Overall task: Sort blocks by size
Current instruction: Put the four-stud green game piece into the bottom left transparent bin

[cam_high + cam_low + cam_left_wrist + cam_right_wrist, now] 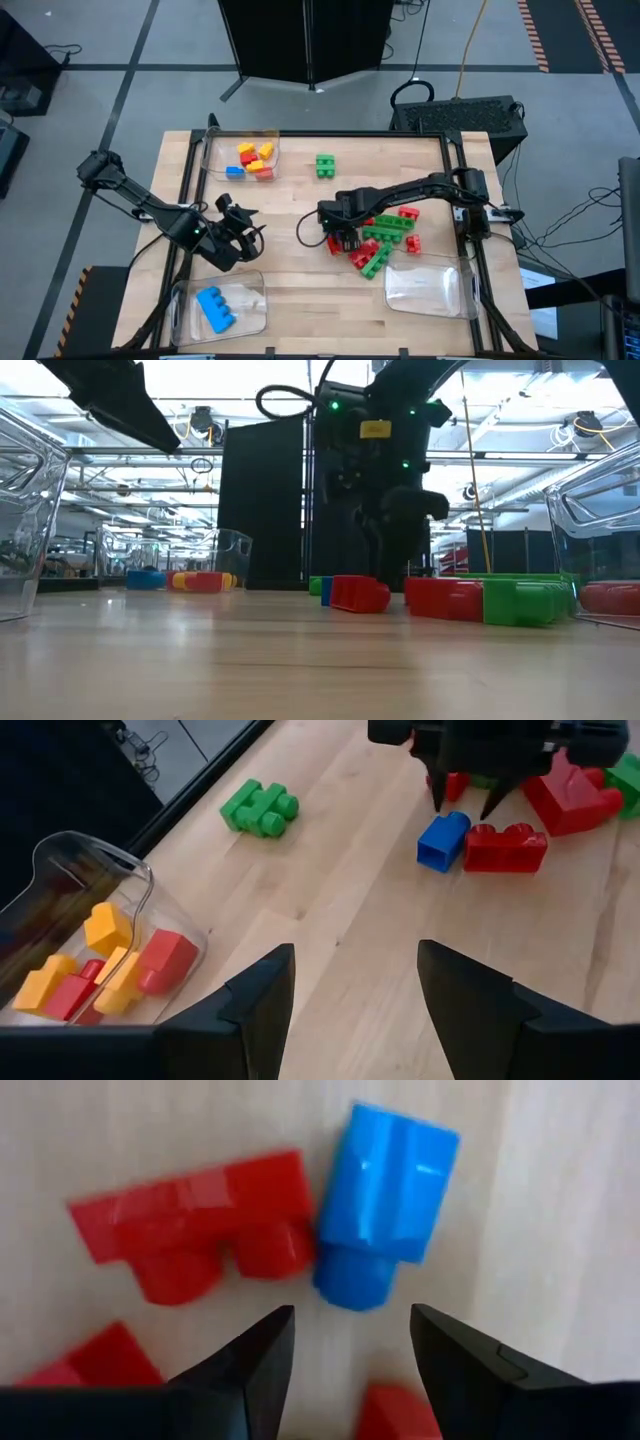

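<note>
Jaws of the right gripper point(350, 1342) hang open directly above a small blue block point(385, 1200) that touches a red two-stud block point(195, 1220) on the pale wooden desk point(300, 290). Left gripper point(355, 985) waits open near a clear tray point(255, 310). No readable writing appears, though background labels may be too blurred.

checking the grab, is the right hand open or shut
Open: the right hand hovers over a small blue block, its fingers spread with nothing between.
</note>
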Robot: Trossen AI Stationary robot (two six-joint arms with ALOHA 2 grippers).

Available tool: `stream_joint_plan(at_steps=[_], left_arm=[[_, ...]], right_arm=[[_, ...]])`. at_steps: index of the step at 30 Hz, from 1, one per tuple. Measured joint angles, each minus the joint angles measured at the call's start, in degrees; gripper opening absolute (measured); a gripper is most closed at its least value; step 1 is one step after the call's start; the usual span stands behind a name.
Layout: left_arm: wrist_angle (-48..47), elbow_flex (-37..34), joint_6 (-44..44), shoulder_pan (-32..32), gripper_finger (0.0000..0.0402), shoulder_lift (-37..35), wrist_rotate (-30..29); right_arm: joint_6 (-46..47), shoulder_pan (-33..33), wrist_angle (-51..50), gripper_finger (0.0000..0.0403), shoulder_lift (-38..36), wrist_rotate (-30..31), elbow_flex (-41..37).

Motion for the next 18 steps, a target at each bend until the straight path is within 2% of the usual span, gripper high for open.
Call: stream_joint_plan(at_steps=[6,9,18], left_arm=[[1.60,0.01,0.00,0.00,0.0212,0.00,0.00],[2.09,0.00,0.00,0.00,0.0212,0.00,0.02],[2.64,0.02,0.04,0.00,0.0212,0.04,0.02]], right_arm=[[1.71,0.38,5.21,0.0187,0.00,0.90,0.00],[2.24,0.38,5.13,0.0187,0.00,2.93,0.00],[2.21,0.75,5.18,0.0187,0.00,2.92,0.00]])
